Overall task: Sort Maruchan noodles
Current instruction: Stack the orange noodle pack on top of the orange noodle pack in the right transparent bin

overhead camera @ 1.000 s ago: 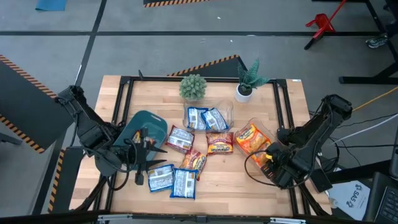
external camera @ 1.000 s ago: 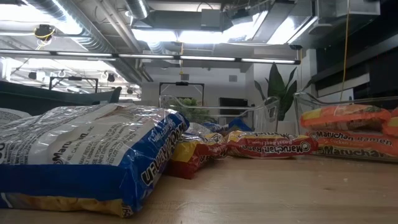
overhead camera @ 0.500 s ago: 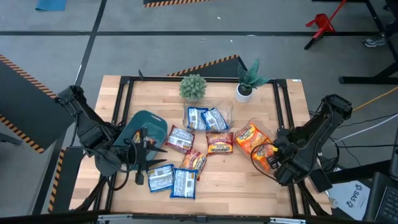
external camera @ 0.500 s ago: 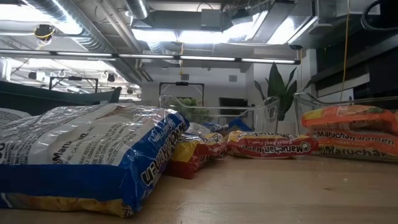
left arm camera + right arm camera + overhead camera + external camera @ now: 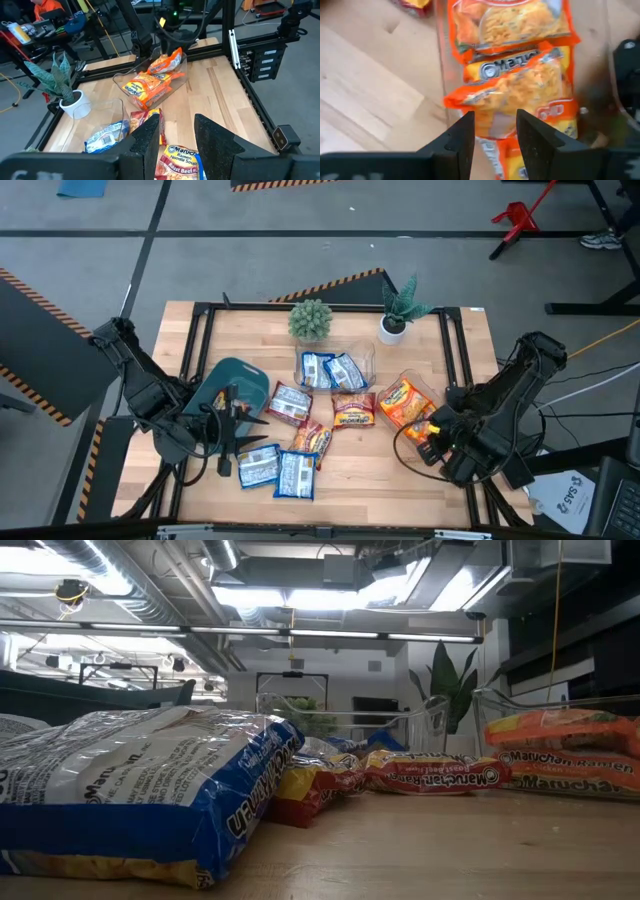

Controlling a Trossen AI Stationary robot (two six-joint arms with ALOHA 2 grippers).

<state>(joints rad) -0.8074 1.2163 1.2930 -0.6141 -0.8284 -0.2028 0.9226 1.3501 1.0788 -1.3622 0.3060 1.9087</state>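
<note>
The right gripper (image 5: 432, 442), fingers closed on an orange packet, hovers over the orange packets (image 5: 515, 85) grouped by colour in the clear tub (image 5: 425, 392) near the worktop's right edge. The left gripper (image 5: 232, 437), fingers apart, waits beside unsorted packets (image 5: 290, 450) near the front edge.

Robotics lab; hazard-taped floor (image 5: 40, 292), exposed ceiling ducts (image 5: 120, 585)

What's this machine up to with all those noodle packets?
It is sorting ramen by colour. The right tool hangs over a clear tub of orange packets, its fingers closed on one of them. The left tool waits by the teal bin. Blue packets and red ones lie loose on the table.
</note>
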